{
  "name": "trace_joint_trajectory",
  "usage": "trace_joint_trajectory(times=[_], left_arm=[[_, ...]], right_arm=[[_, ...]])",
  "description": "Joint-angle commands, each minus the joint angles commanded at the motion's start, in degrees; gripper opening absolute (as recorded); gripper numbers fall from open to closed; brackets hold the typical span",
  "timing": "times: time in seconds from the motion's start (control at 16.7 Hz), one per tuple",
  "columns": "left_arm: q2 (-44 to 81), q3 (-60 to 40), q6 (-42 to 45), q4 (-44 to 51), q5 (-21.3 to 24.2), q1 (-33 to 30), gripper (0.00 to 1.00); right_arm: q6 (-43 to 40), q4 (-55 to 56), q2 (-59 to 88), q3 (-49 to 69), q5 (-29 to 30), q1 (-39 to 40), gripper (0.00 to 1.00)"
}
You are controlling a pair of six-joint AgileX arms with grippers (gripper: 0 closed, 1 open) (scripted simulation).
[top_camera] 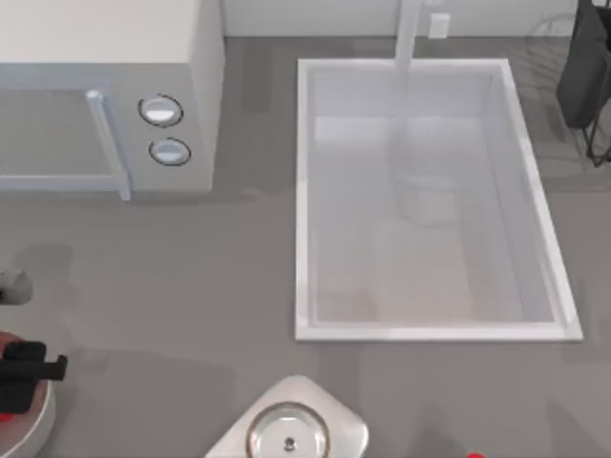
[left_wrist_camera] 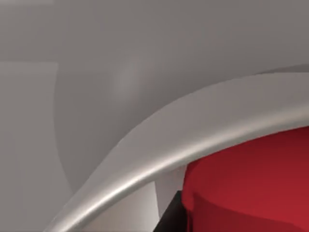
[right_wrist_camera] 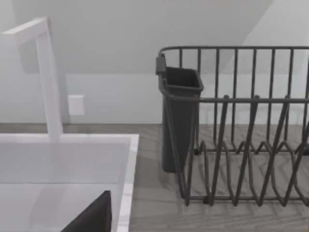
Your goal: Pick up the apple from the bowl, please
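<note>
From above, the left claw [top_camera: 33, 367] of the AgileX pair sits low over the white bowl [top_camera: 36, 427] at the counter's [top_camera: 191, 286] near left corner, its dark body covering most of the apple [top_camera: 5, 416], of which small red patches show at the frame's edge. A microwave [top_camera: 105, 86] stands behind, a sink [top_camera: 430, 200] fills the centre, and a metal ring on a pale base [top_camera: 289, 431] sits at the front.

The left wrist view presses close: the bowl's thick rim [left_wrist_camera: 193, 140] sweeps across, the apple [left_wrist_camera: 256, 183] lies just inside it, and a dark claw part [left_wrist_camera: 170, 217] stands beside the fruit. Whether the fingers are apart or closed cannot be told. The likely risk is that they snag the rim or skid off the glossy skin, rolling the apple away.

The right wrist view looks past the sink's edge [right_wrist_camera: 128, 183] at a faucet [right_wrist_camera: 48, 82] and dish rack [right_wrist_camera: 241, 125]; the right arm seems parked at the far right.
</note>
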State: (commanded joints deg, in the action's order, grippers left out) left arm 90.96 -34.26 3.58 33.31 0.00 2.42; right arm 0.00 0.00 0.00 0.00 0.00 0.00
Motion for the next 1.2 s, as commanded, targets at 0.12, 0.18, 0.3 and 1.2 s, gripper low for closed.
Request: trace_joint_trajectory(times=[0.12, 0.18, 0.3, 1.2], left_arm=[[0.0, 0.0, 0.0, 0.0, 0.0, 0.0, 0.02], [0.0, 0.0, 0.0, 0.0, 0.0, 0.0, 0.0], [0.0, 0.0, 0.0, 0.0, 0.0, 0.0, 0.0], [-7.92, -23.3, 2.63, 30.29, -0.29, -0.15, 0.0]], right_arm=[[0.0, 0.0, 0.0, 0.0, 0.0, 0.0, 1.0], [0.0, 0.0, 0.0, 0.0, 0.0, 0.0, 1.0], [0.0, 0.0, 0.0, 0.0, 0.0, 0.0, 1.0], [0.0, 0.0, 0.0, 0.0, 0.0, 0.0, 1.0]])
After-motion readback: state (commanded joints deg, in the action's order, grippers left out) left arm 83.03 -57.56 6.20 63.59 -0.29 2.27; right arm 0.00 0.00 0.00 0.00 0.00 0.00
